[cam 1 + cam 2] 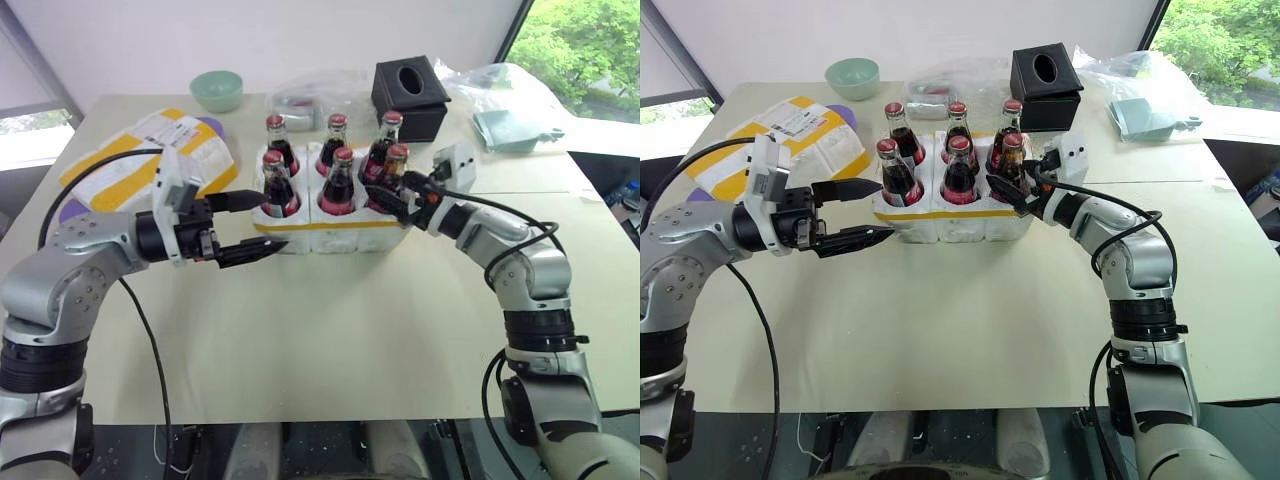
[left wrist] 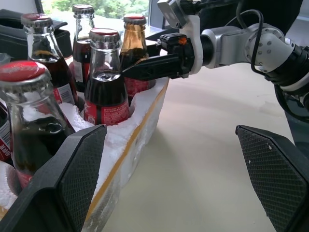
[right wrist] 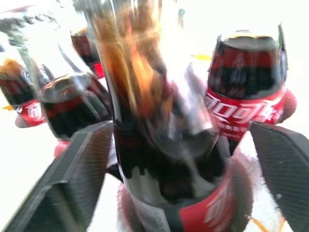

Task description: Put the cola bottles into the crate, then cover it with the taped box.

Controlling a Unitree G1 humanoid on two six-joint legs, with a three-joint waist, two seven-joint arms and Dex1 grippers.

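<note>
The table (image 1: 330, 330) carries the whole work area. The taped box (image 1: 150, 160), one unit, lies at the far left of the table, apart from the crate (image 1: 330, 232) and not yet placed over it; covering is the step left. The crate, one unit, stands at table centre with all six wells filled: six cola bottles (image 1: 338, 182) are counted, standing in two rows of three. Loading therefore appears complete. The right pincer (image 1: 1012, 192) has its fingers spread to either side of the front right bottle (image 1: 393, 175), which stands seated in its well. The left pincer (image 1: 252, 225) is open and empty, beside the crate's front left corner.
</note>
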